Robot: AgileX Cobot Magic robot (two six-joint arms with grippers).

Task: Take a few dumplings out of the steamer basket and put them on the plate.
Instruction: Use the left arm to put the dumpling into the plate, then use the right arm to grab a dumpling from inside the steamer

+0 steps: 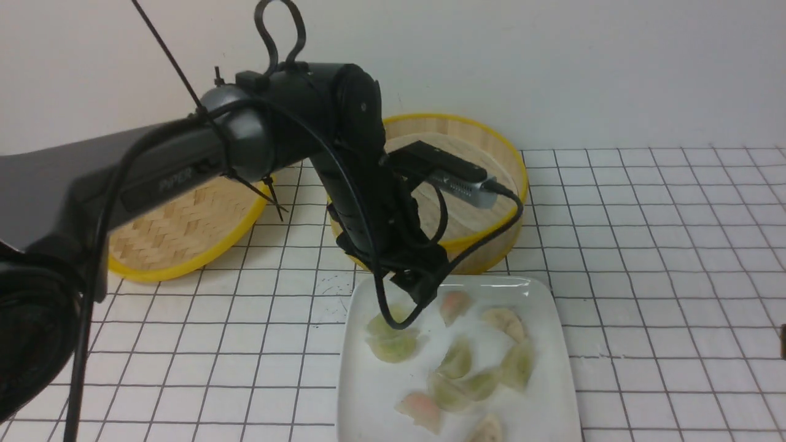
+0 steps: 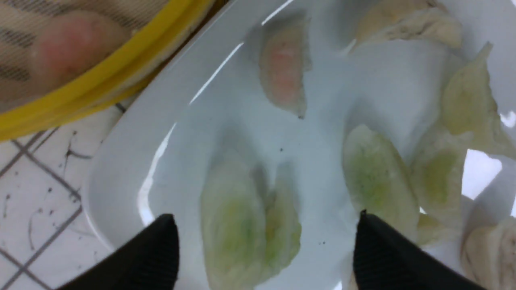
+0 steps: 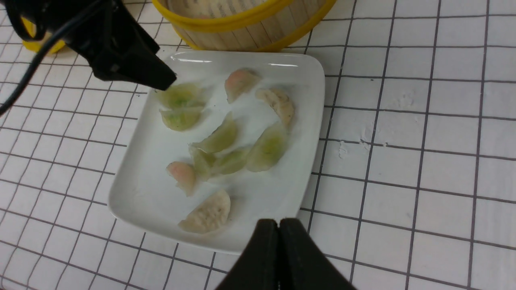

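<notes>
"Where is the left gripper (image 2: 266, 237)?"

"It is over the plate (image 1: 454, 423), at the corner by the steamer basket (image 1: 491, 255). Its jaws are wide apart, and I see nothing held. Two green dumplings (image 2: 234, 221) lie on the plate just under it."

"And the right gripper (image 3: 278, 225)?"

"Shut tight, with nothing in it. It is near the plate's side that faces the right edge of the surface (image 1: 626, 374)."

"Is there more in the basket?"

"Yes, a pink dumpling (image 2: 76, 44), on the liner close by the yellow rim. From the left gripper, the basket lies toward the far edge of the surface."

"Which arm should get it?"

"The left arm, I think. It is nearer. It may have to go up over the rim, then down inside."

"Which way does the pink one point?"

"I can't tell. The rim hides part of it."

"Are we almost done?"

"Maybe! Lots are on the plate, so a few might be enough."
</notes>
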